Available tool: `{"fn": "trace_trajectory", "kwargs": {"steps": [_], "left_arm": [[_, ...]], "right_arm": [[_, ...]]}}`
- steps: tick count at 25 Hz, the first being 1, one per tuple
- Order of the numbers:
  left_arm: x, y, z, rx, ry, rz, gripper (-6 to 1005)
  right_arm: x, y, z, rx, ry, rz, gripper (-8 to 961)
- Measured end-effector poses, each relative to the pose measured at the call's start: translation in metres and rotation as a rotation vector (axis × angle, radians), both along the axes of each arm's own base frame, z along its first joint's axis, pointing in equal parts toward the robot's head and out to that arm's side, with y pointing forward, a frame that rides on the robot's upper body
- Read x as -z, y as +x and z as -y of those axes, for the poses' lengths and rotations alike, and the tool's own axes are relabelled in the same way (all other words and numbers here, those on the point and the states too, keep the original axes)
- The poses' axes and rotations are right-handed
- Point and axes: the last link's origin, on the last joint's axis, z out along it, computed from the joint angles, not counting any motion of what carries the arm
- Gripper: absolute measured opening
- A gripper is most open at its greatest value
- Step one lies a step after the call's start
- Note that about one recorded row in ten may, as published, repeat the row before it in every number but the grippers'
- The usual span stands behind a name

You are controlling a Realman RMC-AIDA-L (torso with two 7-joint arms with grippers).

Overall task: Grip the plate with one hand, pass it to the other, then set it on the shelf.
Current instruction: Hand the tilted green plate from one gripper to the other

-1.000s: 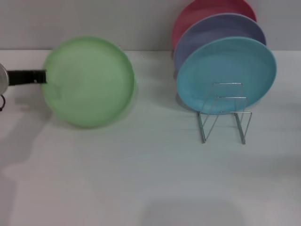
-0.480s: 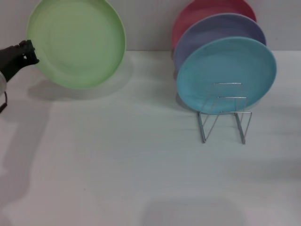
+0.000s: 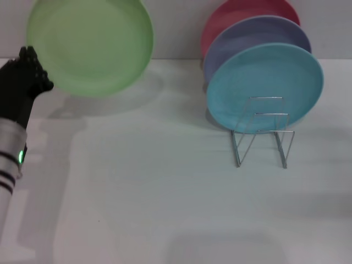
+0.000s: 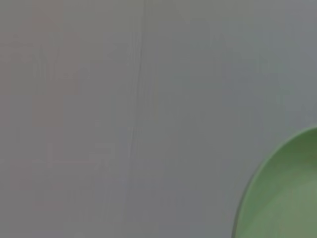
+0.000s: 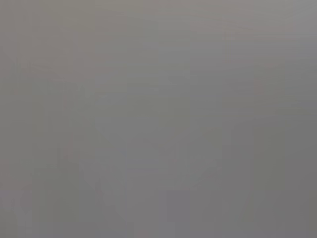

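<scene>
Our left end effector (image 3: 34, 69) pinches the rim of the green plate (image 3: 91, 44), closed on its edge at the side nearest our left arm (image 3: 12, 140). We hold the plate upright and well above the bench (image 3: 165, 209), its hollow face turned toward the head camera. We judge this is deliberate: a plate gripped by one edge leaves the opposite rim free for the other hand to take, and a standing plate is already turned the way the shelf needs it. The left wrist view catches only a curved sliver of the plate, against a plain grey wall.

The left arm rises from the bench's near left, its forearm angled up and slightly inward, the green light lit on its band, the wrist bent so the black end effector reaches the plate from the side. The right end effector is nowhere to be seen, and its wrist view shows only blank grey; we take that arm to be moving, still outside the head camera's view, so the pass is not yet begun.

Far to the right of the end effector stands the wire shelf (image 3: 263, 132), its front loops empty. A turquoise plate (image 3: 264, 85) leans in it, a lavender plate (image 3: 247, 36) behind that, and a red plate (image 3: 231, 14) rearmost. The free front slot looks to us like the green plate's destination.
</scene>
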Motion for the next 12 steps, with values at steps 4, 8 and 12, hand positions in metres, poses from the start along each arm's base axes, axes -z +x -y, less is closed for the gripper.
{"fn": "trace_trajectory", "kwargs": {"steps": [4, 8, 12], "left_arm": [[0.009, -0.015, 0.019, 0.073, 0.016, 0.094, 26], [0.017, -0.025, 0.032, 0.099, 0.003, 0.134, 26], [0.026, -0.025, 0.041, 0.109, -0.022, 0.123, 25]], "right_arm": [[0.008, -0.007, 0.009, -0.061, -0.018, 0.003, 699], [0.024, -0.017, 0.023, -0.138, -0.066, 0.009, 699], [0.050, -0.029, 0.042, -0.194, -0.122, -0.003, 698]]}}
